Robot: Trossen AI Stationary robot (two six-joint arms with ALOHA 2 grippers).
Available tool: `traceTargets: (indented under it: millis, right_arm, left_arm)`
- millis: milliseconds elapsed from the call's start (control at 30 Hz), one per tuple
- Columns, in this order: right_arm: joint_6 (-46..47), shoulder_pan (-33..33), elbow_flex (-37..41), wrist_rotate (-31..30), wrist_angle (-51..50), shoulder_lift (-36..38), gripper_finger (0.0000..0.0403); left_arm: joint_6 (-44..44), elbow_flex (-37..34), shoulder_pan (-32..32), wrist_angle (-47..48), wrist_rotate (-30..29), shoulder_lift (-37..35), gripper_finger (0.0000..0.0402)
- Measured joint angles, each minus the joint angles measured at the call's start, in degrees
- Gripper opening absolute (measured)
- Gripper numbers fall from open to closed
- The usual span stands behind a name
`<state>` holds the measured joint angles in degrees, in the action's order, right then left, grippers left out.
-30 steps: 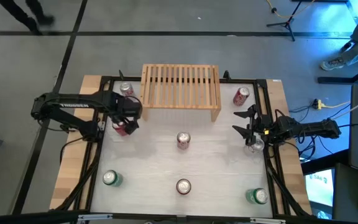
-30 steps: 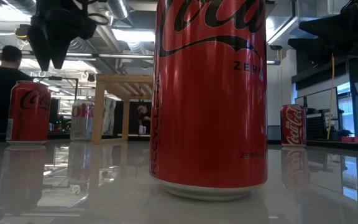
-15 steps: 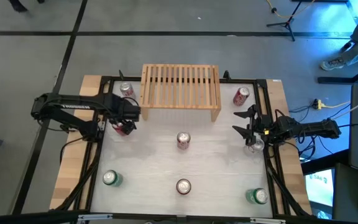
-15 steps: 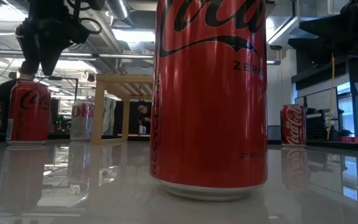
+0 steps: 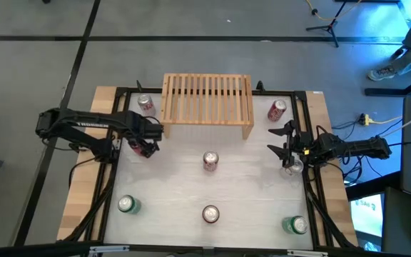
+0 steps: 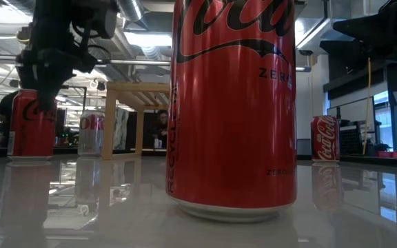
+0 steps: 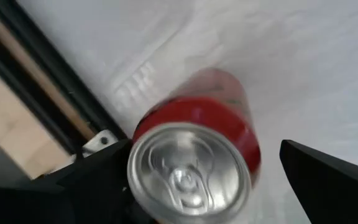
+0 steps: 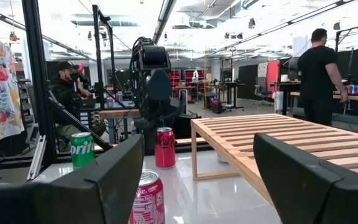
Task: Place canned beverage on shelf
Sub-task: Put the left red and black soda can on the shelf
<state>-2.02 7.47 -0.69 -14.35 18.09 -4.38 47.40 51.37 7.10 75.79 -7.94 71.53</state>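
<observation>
Both fingers of the left pincer have dropped around the red can.

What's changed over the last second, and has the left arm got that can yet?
The left gripper has come down over the red can at the table's left side; in the low view it went from hanging above the can to straddling its top. Its fingers are open on both sides of the can, not closed. The right gripper, the shelf and the other cans have not moved.
</observation>
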Motion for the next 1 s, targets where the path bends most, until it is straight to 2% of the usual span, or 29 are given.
traceTargets:
  millis: [333, 433, 600, 700, 767, 833, 1000]
  right_arm:
    - [0.0, 0.0, 0.0, 0.0, 0.0, 0.0, 0.0298]
    - [-0.2, 0.0, 0.0, 0.0, 0.0, 0.0, 0.0298]
    - [-1.1, 0.0, 0.0, 0.0, 0.0, 0.0, 0.0298]
    - [-1.2, 0.0, 0.0, -0.5, 0.0, 0.0, 0.0298]
    - [-1.3, 0.0, 0.0, -3.3, 0.1, 0.0, 0.0298]
    - [-1.3, 0.0, 0.0, -5.7, -0.4, 0.0, 0.0298]
    - [-1.5, 0.0, 0.0, -5.8, -1.4, 0.0, 0.0298]
  left_arm:
    - [-5.2, -4.5, 0.4, -6.5, 3.9, 0.0, 0.0387]
    - [-7.5, -4.5, -0.2, -6.9, 4.5, 0.0, 0.0360]
    - [-11.3, -3.9, -2.5, -6.3, 4.6, 0.1, 0.0285]
    - [-11.8, -1.1, -3.6, -3.2, 4.7, 0.1, 0.0276]
    - [-11.9, 2.1, -4.4, -1.1, 4.4, 0.1, 0.0276]
    - [-12.4, 6.2, -5.4, 1.5, 3.2, 0.1, 0.0276]
    - [-15.4, 17.9, -6.5, 5.6, 1.9, 0.9, 0.0276]
